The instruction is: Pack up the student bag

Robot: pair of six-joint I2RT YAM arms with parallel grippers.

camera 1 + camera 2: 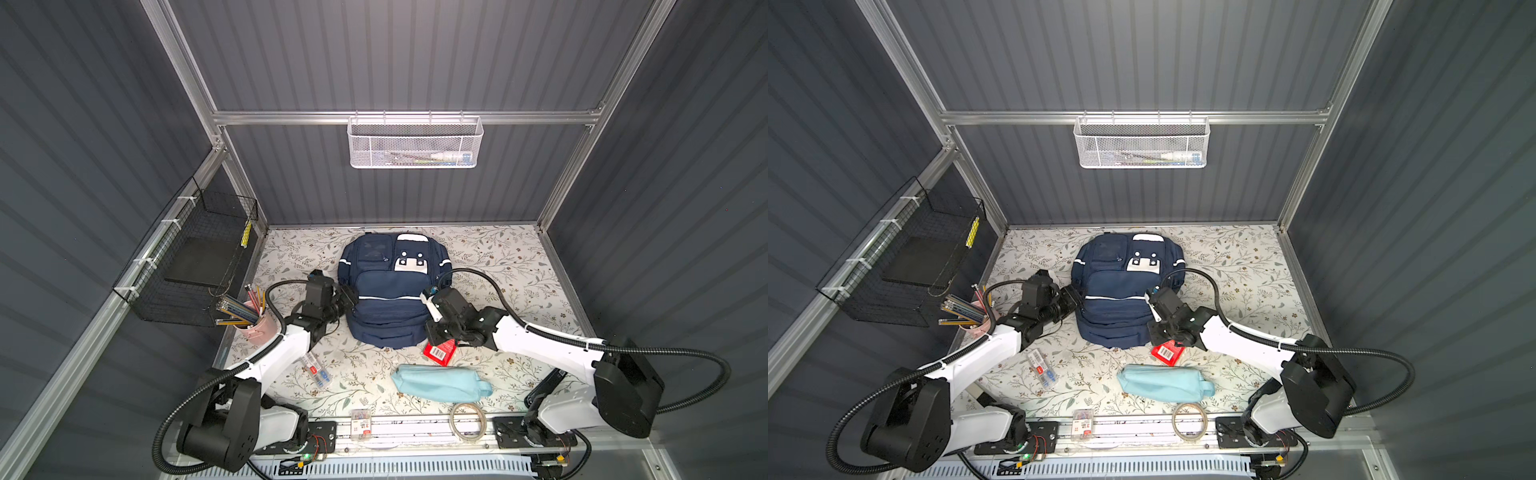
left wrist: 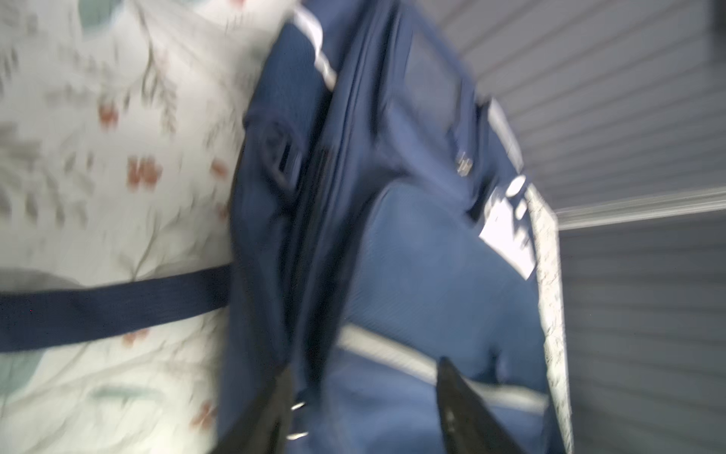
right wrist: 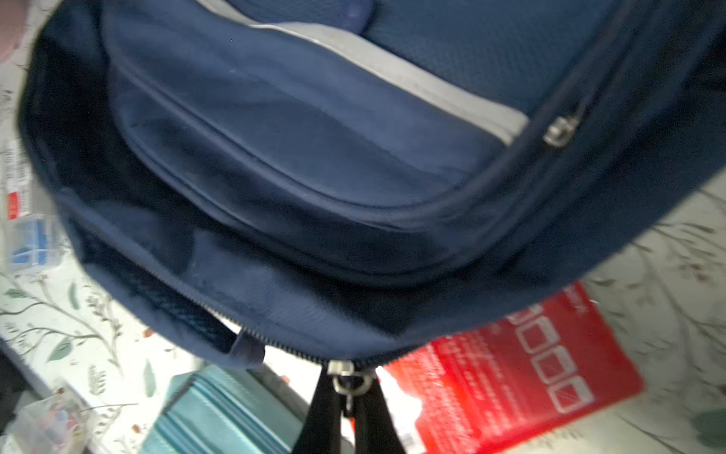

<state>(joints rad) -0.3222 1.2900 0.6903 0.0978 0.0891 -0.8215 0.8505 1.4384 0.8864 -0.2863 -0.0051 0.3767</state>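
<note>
One soft, floppy bag (image 1: 386,291) lies flat just beyond the pouch (image 1: 440,382); the right gripper (image 3: 347,397) is pinched shut on its zip pull (image 3: 349,383), the left gripper (image 2: 365,365) gapes, holding nothing. Cloth would likely sag; take pulls.

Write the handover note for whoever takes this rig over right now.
Left hand: open, fingers apart at the bag's side, holding nothing.
Right hand: shut on the zip pull at the bag's near edge.
On the table, unpacked: red packet, blue pouch, tape roll, pencil cup.
Done: zip gripped; no item seen inside.
Left: open the bag, load the items, close it.
</note>
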